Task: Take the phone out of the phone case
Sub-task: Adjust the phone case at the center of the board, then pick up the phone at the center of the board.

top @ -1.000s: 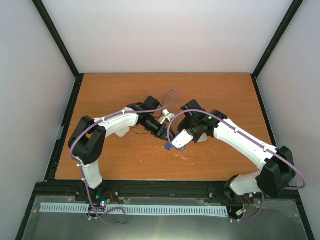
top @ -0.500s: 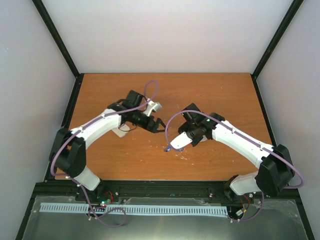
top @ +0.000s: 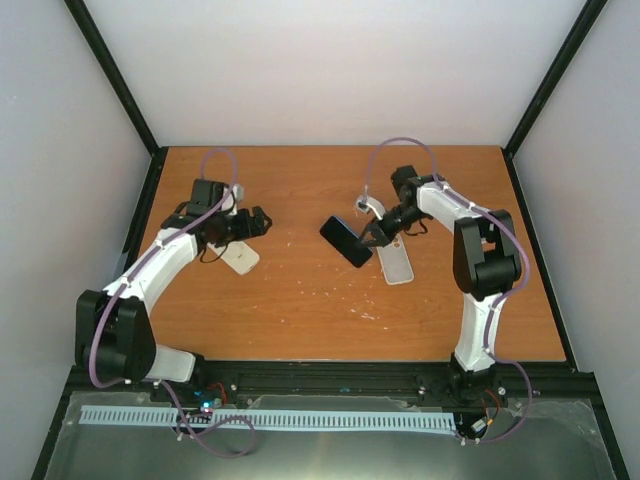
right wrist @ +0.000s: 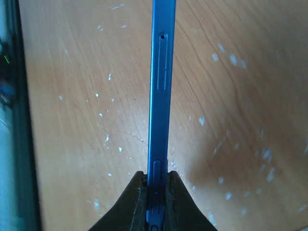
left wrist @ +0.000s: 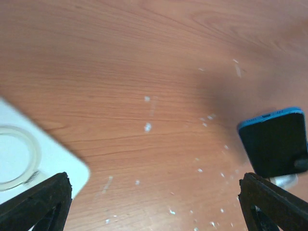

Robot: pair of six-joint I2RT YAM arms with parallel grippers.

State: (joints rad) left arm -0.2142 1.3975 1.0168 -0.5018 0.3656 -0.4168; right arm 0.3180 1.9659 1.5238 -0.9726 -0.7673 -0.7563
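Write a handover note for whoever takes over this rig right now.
Left gripper: open, empty, beside a white ringed piece lying on the table.
Right gripper: shut on the phone, which is bare, with its blue edge showing.
A second white piece lies under the right arm. I cannot tell which of the two is the case.
Done: the phone is out of its case.
Left: probably just setting the phone down.

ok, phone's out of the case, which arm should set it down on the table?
Right. The right fingers are shut on the phone, so it likely only needs lowering to the table. The left fingers stand open and empty, off by the white case.
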